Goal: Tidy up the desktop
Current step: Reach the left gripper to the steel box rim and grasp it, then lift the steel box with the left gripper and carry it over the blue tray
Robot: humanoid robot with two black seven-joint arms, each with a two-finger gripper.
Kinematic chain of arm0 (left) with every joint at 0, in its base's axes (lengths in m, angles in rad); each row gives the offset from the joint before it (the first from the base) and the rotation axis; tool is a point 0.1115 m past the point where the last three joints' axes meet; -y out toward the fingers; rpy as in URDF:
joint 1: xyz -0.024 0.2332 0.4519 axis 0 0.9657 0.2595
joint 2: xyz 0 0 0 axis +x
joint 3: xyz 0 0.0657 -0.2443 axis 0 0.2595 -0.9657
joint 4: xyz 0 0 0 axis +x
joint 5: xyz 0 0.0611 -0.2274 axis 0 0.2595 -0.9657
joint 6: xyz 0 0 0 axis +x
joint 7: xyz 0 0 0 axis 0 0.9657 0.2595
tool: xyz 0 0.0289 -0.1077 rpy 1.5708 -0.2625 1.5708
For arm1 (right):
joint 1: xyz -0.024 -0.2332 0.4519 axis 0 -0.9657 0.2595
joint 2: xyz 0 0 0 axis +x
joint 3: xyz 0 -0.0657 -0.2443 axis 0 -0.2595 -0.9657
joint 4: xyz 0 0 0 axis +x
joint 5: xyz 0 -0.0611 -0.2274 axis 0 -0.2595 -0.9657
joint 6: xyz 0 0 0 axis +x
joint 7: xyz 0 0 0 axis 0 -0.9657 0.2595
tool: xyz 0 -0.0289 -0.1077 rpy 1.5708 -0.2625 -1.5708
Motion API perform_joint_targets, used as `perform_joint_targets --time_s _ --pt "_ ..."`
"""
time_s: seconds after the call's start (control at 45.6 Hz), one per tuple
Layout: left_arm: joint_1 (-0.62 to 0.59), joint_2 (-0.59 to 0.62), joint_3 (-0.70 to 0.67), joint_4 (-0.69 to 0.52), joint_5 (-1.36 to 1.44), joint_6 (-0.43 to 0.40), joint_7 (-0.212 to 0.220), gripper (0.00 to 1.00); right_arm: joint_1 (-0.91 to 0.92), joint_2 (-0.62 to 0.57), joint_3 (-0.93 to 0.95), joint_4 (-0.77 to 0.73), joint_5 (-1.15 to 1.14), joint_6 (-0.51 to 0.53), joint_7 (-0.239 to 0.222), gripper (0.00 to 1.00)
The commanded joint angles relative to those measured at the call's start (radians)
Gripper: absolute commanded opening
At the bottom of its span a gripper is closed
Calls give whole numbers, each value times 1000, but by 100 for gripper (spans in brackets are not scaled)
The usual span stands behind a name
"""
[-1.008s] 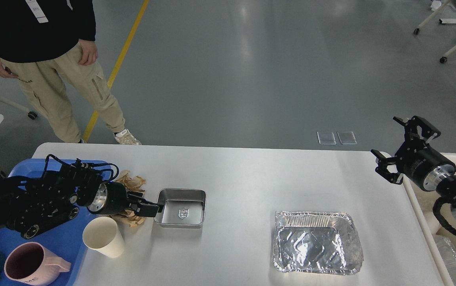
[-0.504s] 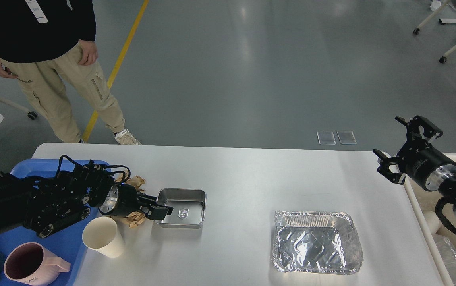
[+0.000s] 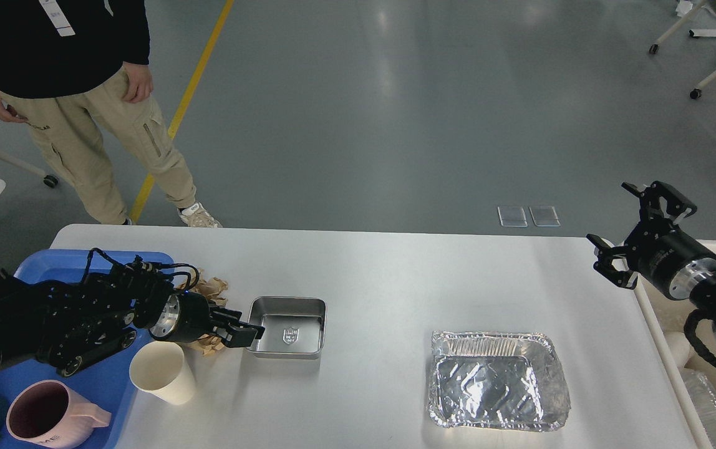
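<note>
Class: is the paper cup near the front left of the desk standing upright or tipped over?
Upright. The paper cup stands on its base on the desktop, with its round open mouth facing up.

We see a smooth, faintly glossy white desktop (image 3: 383, 274) bearing a polished steel tray (image 3: 286, 326), a crinkled shiny foil pan (image 3: 496, 380), crumpled brown paper (image 3: 211, 290), a matt paper cup (image 3: 162, 372) and a blue plastic tray (image 3: 46, 262).
</note>
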Motion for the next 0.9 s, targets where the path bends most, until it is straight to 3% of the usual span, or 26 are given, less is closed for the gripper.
perform_joint_targets --time_s 0.0,0.438,0.876 --pt "-1 1 14 12 0 2 -17 22 0 0 0 0 -1 0 1 100" --pt "-1 1 20 25 0 4 -66 2 -3 0 1 -1 0 0 2 100" --pt "-16 10 0 22 -35 4 -97 1 -3 2 1 -1 0 -2 7 100"
